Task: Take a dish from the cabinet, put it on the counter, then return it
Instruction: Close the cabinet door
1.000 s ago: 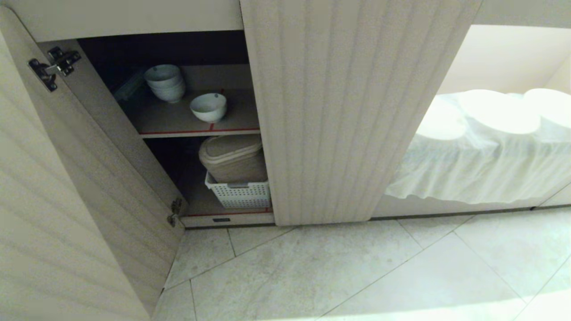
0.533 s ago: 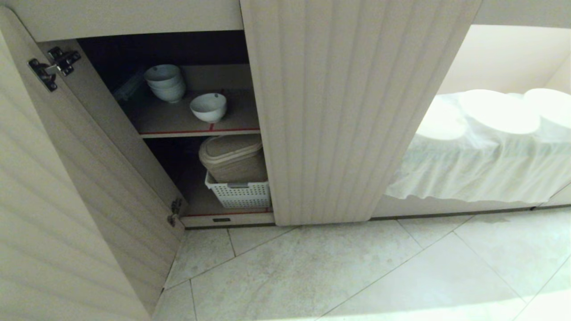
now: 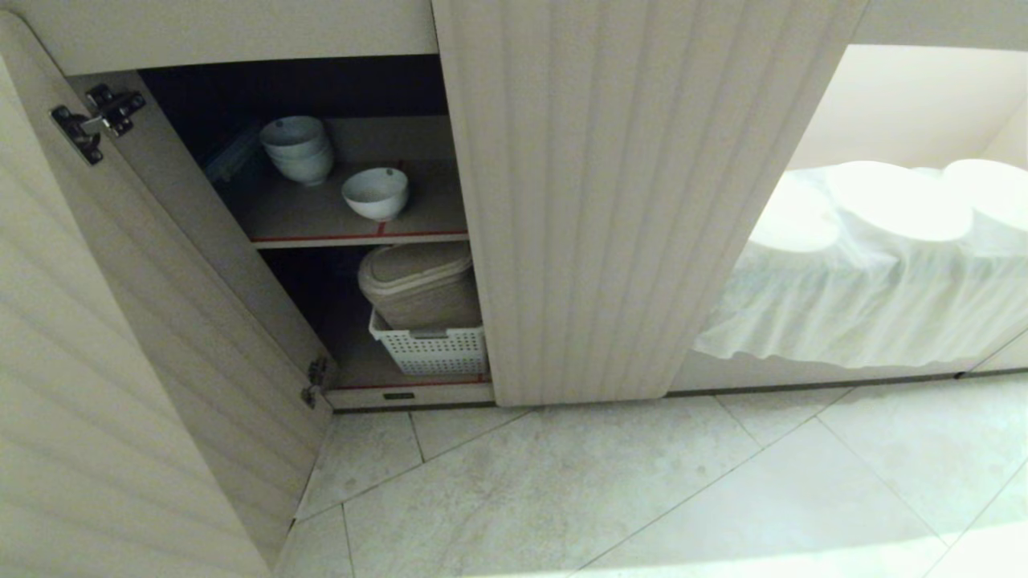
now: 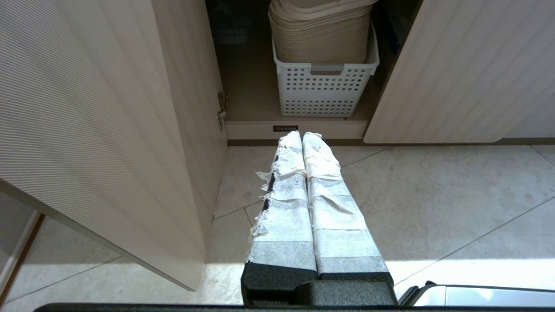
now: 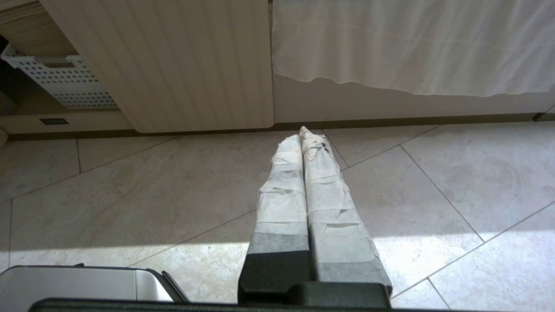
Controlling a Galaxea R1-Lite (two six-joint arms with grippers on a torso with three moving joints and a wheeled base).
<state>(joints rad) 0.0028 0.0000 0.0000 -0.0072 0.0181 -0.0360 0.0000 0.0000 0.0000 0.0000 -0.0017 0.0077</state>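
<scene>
Left gripper (image 4: 302,138) closed and empty, low before the open cabinet (image 3: 642,201).
The dish (image 3: 375,193) probably sits above it on the upper shelf (image 3: 305,213); right gripper (image 5: 305,135), also closed, lies farther off.

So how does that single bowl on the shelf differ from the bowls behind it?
The single bowl stands alone near the shelf's red front edge; the stack is several bowls nested, so taller, and sits further back to the left. Both are plain white, upright, and on the same upper shelf.
</scene>
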